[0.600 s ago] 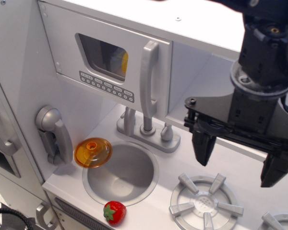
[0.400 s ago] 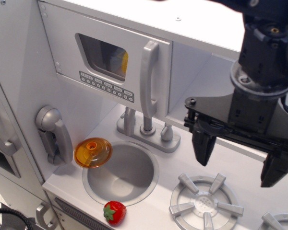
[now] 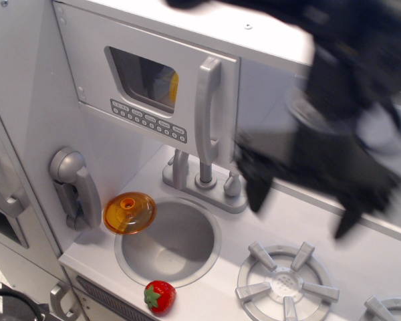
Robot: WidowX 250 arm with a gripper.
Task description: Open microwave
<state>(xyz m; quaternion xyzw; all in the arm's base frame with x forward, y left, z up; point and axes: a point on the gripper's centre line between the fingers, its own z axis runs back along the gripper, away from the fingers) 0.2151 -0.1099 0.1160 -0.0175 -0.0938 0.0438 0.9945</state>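
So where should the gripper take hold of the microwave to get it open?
By the long vertical handle at the right edge of the microwave door, about mid-length. It stands proud of the door, so fingers can likely straddle it, coming from the front right, where the blurred gripper already is.

Grey tabletop (image 3: 207, 294): strawberry (image 3: 159, 296) at the near edge, orange lid (image 3: 129, 212) left of the sink (image 3: 168, 242), burner (image 3: 285, 281) right.

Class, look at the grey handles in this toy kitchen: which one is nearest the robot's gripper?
The long vertical handle on the microwave door. It stands just left of the blurred gripper, while the other handles sit far off at the left edge.
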